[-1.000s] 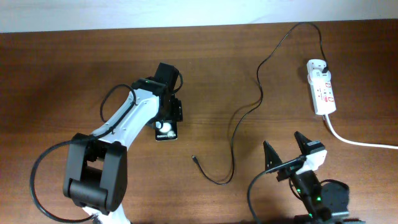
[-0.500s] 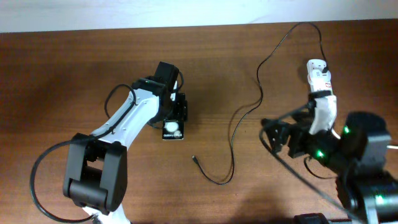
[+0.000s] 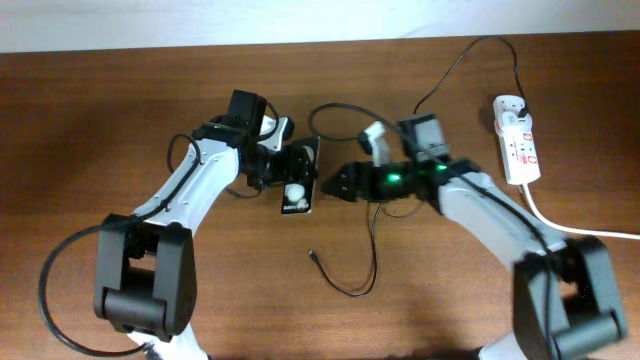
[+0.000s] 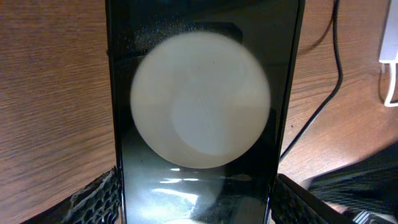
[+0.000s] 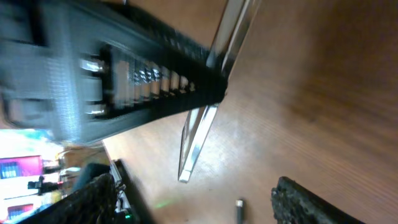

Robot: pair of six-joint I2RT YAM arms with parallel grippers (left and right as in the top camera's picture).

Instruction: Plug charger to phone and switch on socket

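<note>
While the left pincer (image 3: 288,170) clamps it by its two long edges, the phone (image 3: 298,188) hangs above the middle of the tabletop (image 3: 100,120), screen up, with a white round blob and pale text at its near end. The left wrist view confirms the hold: the phone (image 4: 199,112) fills the frame, with a ribbed finger (image 4: 93,194) pressed against each side.

The right pincer (image 3: 338,186) hovers just beside the phone's right edge, pointing at it. In the blurred right wrist view its fingers (image 5: 308,199) stand wide apart and hold nothing.

The charger (image 3: 374,255) lies loose on the tabletop. Its plug tip (image 3: 312,254) rests below the phone, apart from it and from both pincers. The same tip (image 5: 239,206) shows on bare wood between the right pincer's fingers. The cable runs under the right arm and arcs up to the adapter (image 3: 510,103) at the far end of the socket (image 3: 520,145).

The socket lies at the right of the tabletop, well apart from the phone. A white cord (image 3: 570,228) trails off to the right edge.
</note>
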